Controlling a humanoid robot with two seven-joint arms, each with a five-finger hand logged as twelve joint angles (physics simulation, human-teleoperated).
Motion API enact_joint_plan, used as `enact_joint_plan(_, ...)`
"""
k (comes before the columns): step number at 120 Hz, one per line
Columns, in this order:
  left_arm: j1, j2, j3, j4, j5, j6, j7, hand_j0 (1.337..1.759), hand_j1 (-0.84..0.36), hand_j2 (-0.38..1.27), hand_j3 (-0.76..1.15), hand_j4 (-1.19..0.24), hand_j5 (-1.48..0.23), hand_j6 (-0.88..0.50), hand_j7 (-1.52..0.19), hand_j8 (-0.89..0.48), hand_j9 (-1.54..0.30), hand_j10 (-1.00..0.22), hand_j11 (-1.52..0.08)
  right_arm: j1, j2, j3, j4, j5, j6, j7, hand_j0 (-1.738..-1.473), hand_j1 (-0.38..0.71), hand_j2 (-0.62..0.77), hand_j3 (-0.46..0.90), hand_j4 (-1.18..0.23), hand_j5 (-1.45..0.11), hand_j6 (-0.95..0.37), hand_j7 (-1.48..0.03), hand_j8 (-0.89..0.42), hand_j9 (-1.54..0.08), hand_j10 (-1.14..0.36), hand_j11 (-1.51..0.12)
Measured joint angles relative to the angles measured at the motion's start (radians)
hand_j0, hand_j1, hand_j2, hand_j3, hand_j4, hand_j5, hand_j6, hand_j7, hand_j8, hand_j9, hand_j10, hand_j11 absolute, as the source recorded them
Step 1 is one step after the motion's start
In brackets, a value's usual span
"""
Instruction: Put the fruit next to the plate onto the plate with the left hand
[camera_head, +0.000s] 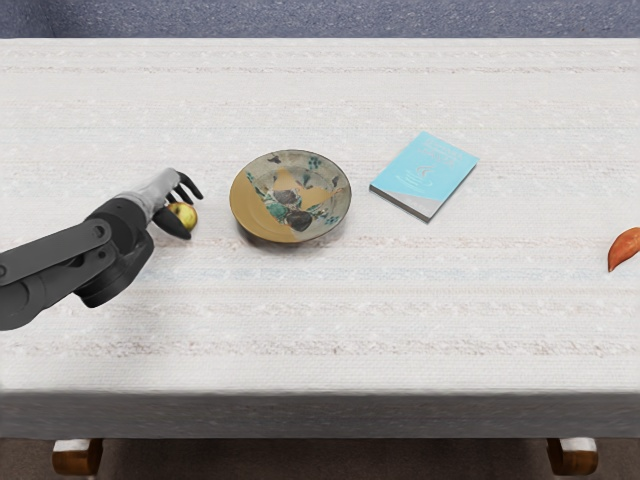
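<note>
Table (320, 340): near edge closest to view, pale cloth-like top.

Left hand (163, 203): arm enters from left, near side. Hand half closed, fingers (186, 186) arched over far side of fruit, thumb on near side; seems to touch it, firmness of grip unclear.

Fruit (183, 216): small, round, yellow, no long axis. Lies at right tip of hand, between hand and plate, seemingly on table.

Plate (243, 192): just right of fruit, apart from it. Coming move, by judgement: lift, carry right.

Book (424, 175): right of plate.

Orange-red item (623, 248): far right edge, well apart.

Bright even light; seemingly faint shadows
</note>
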Motion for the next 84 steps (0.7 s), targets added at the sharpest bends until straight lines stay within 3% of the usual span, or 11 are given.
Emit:
enact_joint_plan(19,0.001,-0.001,0.000,0.000,-0.002,0.002,0.000,1.654,-0.28,0.19,0.00,-0.62,-0.82,-0.51,-0.82,-0.46,-0.82,-0.61,-0.82,0.000,0.000,0.000,-0.001,0.001,0.000,0.000,-1.658,-0.35,0.00,0.00,0.00,0.00,0.00,0.00,0.00,0.00,0.00,0.00)
enact_joint_plan(35,0.001,0.001,0.000,-0.001,-0.004,0.002,0.000,1.651,-0.26,0.24,0.00,-0.72,-0.97,-0.49,-0.96,-0.44,-0.97,-0.62,-0.97,0.000,0.000,0.000,-0.001,0.001,0.000,0.000,-1.658,-0.35,0.00,0.00,0.00,0.00,0.00,0.00,0.00,0.00,0.00,0.00)
enact_joint_plan(60,0.000,0.004,-0.002,-0.004,-0.009,0.001,-0.001,1.651,-0.27,0.45,0.00,-0.80,-1.10,-0.49,-1.08,-0.44,-1.09,-0.66,-1.10,0.003,0.000,0.001,-0.001,0.001,0.000,0.000,-1.658,-0.35,0.00,0.00,0.00,0.00,0.00,0.00,0.00,0.00,0.00,0.00)
enact_joint_plan(84,-0.011,0.066,-0.013,-0.118,-0.022,0.008,-0.001,1.652,-0.34,0.58,0.00,-0.81,-1.20,-0.43,-1.12,-0.40,-1.13,-0.62,-1.14,0.006,0.000,0.002,-0.001,0.001,0.000,0.000,-1.658,-0.35,0.00,0.00,0.00,0.00,0.00,0.00,0.00,0.00,0.00,0.00)
